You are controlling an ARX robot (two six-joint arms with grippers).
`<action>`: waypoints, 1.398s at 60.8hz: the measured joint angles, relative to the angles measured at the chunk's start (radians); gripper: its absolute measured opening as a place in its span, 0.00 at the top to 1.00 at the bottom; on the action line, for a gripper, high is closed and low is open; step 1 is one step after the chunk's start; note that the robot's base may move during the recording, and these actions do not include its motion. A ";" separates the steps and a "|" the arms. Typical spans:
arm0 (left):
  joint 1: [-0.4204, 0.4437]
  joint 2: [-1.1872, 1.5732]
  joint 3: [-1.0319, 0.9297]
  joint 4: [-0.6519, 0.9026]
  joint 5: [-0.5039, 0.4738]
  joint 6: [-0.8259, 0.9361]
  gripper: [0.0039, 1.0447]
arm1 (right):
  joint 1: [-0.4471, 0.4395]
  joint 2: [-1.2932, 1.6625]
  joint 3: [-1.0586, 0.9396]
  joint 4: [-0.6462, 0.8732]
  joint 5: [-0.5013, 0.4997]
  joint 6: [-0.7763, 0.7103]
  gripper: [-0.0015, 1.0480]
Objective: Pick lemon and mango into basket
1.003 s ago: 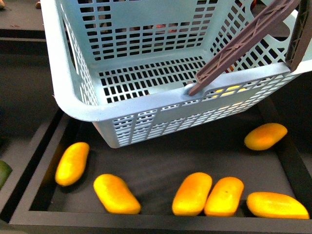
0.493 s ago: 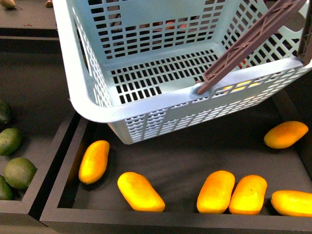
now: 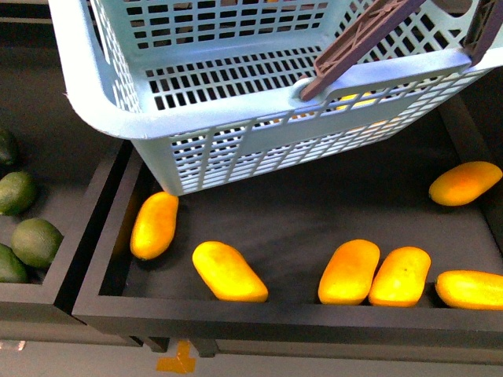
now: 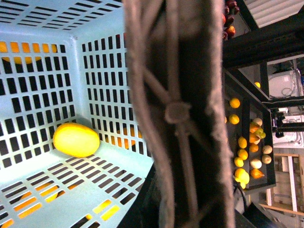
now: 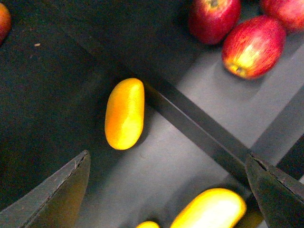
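Observation:
The turquoise basket (image 3: 236, 94) hangs tilted over the back of a black tray (image 3: 259, 314). My left gripper (image 4: 185, 204) is shut on its brown handle (image 4: 178, 114), which hides the fingers. A yellow lemon (image 4: 76, 139) lies on the basket's slotted floor. Several mangoes lie in the tray, among them one at the left (image 3: 154, 225) and one at the far right (image 3: 465, 182). My right gripper (image 5: 164, 190) is open above this tray. One mango (image 5: 125, 113) lies ahead of it, another (image 5: 209, 209) between its fingers (image 5: 52, 199), untouched.
Green fruits (image 3: 35, 242) fill the tray to the left. Red apples (image 5: 251, 45) lie beyond a black divider wall (image 5: 199, 128). More fruit shelves (image 4: 247, 152) show past the basket handle. The tray's front rim sits near the shelf edge.
In the front view the basket has risen toward the top and shifted left. The mango tray has slid right, and green fruits have come into view at the left.

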 joint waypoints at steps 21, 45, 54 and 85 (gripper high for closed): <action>-0.003 0.000 0.000 0.000 0.005 -0.003 0.96 | 0.080 0.360 0.268 -0.071 -0.021 0.248 0.08; -0.002 0.000 0.000 0.000 0.006 -0.001 0.96 | 0.099 0.600 0.504 -0.150 -0.011 0.299 0.08; -0.002 0.000 0.000 0.000 0.005 -0.001 0.96 | 0.112 0.665 0.587 -0.177 -0.011 0.300 0.08; -0.002 0.000 0.000 0.000 0.004 -0.001 0.96 | 0.121 0.876 0.897 -0.313 0.065 0.282 0.09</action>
